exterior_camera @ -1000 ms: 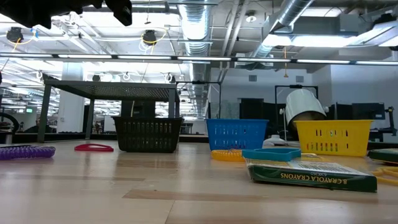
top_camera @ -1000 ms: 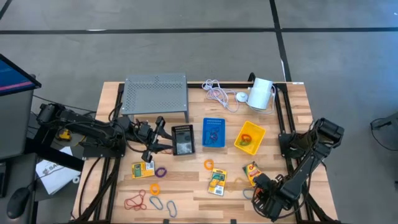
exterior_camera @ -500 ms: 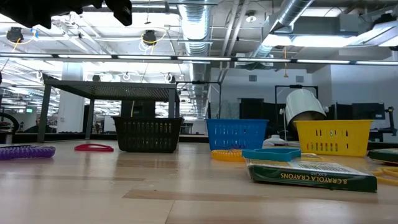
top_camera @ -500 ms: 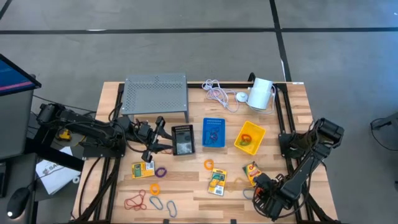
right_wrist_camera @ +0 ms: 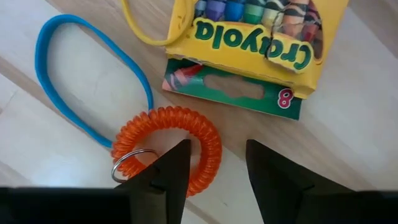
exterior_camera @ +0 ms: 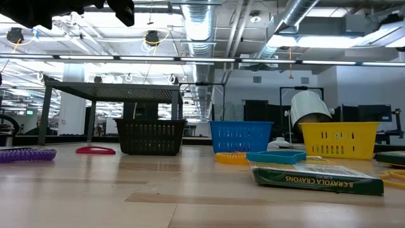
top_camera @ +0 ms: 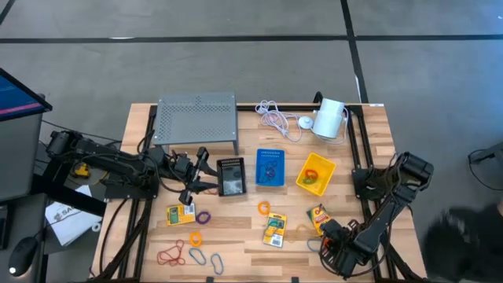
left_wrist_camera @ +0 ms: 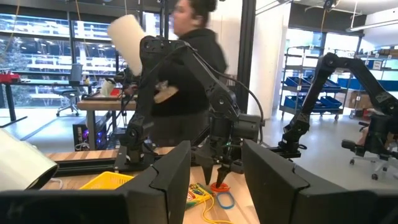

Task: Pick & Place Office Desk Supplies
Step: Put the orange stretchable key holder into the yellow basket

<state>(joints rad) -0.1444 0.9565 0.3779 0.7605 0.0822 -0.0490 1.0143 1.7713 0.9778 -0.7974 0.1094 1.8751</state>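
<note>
Black bin (top_camera: 231, 176) serves as the landmark on the wooden table (top_camera: 251, 236). Just left of it hovers the left gripper (top_camera: 203, 174) — its fingers stand a little apart with nothing between them. Below and left of the bin lie a yellow card packet (top_camera: 180, 215) and a purple coil (top_camera: 203, 217). Right of the bin sit the blue bin (top_camera: 271, 167), then the yellow bin (top_camera: 315, 174). Far right and below, the right gripper (right_wrist_camera: 216, 171) points down at an orange coil loop (right_wrist_camera: 177, 144), fingers narrowly parted astride its rim — whether they touch it cannot be told. A blue band (right_wrist_camera: 81, 78) and a crayon box (right_wrist_camera: 258, 46) lie beside the coil.
</note>
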